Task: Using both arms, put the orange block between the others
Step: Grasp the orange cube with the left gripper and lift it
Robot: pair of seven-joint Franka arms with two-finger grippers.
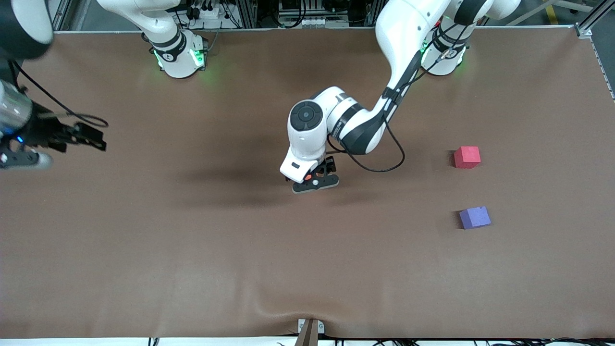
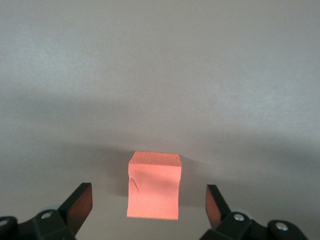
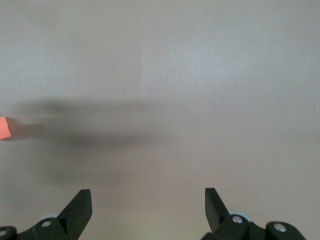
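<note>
Currently your left gripper (image 2: 149, 205) is spread wide above the small bright orange foam cube (image 2: 154, 185) at mid-table. Your right gripper (image 3: 148, 202), also wide, waits empty. Closing off-centre could skew the cube before it reaches the gap between the red-pink cube (image 1: 467, 157) and the purple-blue cube (image 1: 474, 217).

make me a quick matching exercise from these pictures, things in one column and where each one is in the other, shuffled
Things:
1. small orange foam cube
2. red-pink matte cube
3. purple-blue matte cube
4. right gripper

Places:
A. nearest the front camera, toward the left arm's end of the table
B. on the table below the open fingers of the left gripper
C. open over the brown table at the right arm's end
D. farther from the front camera than the other cube beside it

Pairs: 1-B, 2-D, 3-A, 4-C
</note>
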